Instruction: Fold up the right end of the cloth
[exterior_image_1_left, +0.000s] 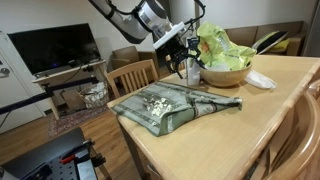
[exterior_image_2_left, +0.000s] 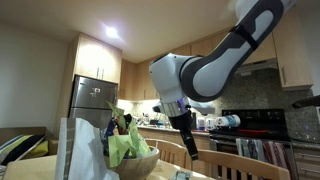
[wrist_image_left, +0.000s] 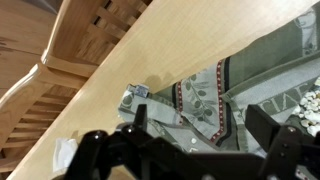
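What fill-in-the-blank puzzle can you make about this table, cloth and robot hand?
The cloth lies on a ___ table.
The bowl holds something ___ in colour.
The hand above the cloth has its fingers ___, gripping nothing.
Missing words: wooden; green; open.

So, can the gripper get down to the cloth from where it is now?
Probably yes. The gripper hangs open over the edge of the cloth, and the wrist view shows mostly fabric and bare table beneath it. The bowl stands close beside it but not under it.
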